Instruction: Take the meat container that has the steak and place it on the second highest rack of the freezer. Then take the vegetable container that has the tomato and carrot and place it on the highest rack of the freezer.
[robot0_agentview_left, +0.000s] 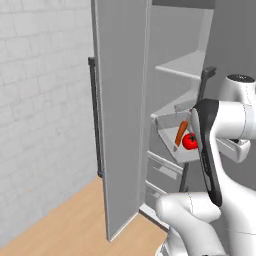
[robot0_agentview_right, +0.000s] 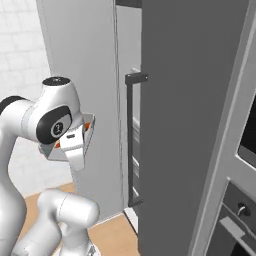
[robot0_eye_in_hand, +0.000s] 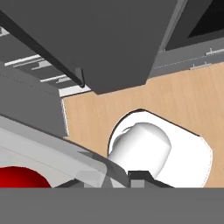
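Jaws nearly closed grip the pale grey vegetable container holding slim orange carrot and glossy red tomato, before the open grey freezer.

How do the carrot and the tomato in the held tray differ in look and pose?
The slim orange tapered carrot is long and stick-like, while the glossy red tomato is a round ball. The carrot lies slanted along the light-grey tray, its upper end toward the freezer's shelves; the tomato sits compact beside the carrot's lower part, close against it. Both rest in the same tray, in front of the open grey freezer.
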